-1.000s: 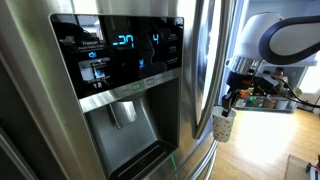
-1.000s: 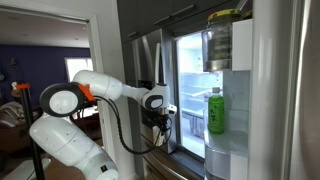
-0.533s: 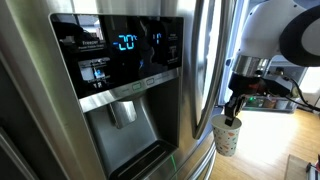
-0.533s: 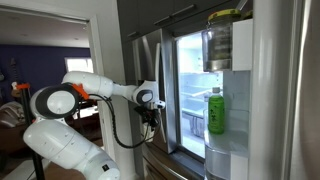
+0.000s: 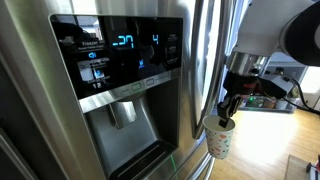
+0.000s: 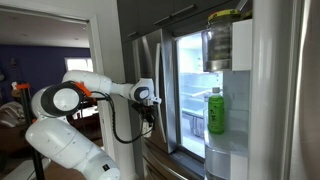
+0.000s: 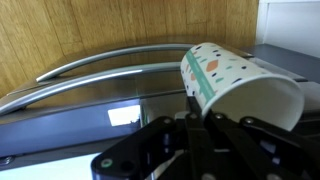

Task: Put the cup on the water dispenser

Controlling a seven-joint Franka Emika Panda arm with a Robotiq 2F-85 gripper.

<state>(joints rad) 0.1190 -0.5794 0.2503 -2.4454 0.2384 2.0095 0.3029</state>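
Over the last second the cup point(image 5: 221, 141) has been brought higher and closer to the camera, and the arm point(image 6: 100, 88) has been drawn back from the open refrigerator compartment.

In an exterior view, a black panel point(image 5: 120, 50) with blue digits is seen at the left of the stainless-steel door. Beneath it is the grey recess of the water dispenser point(image 5: 128, 138), with its paddle lever point(image 5: 122, 112) hanging at the back. To the right, past the vertical door handle point(image 5: 205, 60), the white speckled paper cup is held upright in the air, beside the door and well apart from the recess. It is gripped from above by the claw point(image 5: 227, 117), whose fingers point(image 5: 229, 106) are closed on the cup's wall at the rim.

In an exterior view, the white arm is seen reaching from the left toward the door, with the claw point(image 6: 149, 113) pointed downward. The cup cannot be made out clearly there. Farther right, the lit compartment stands open, and a green bottle point(image 6: 215, 111) is seen inside.

In the wrist view, curved steel handles point(image 7: 110, 62) are shown at left against a wooden floor point(image 7: 100, 25). At right, the cup point(image 7: 235, 85) is pinched by the dark claw point(image 7: 200, 135) at the bottom edge.
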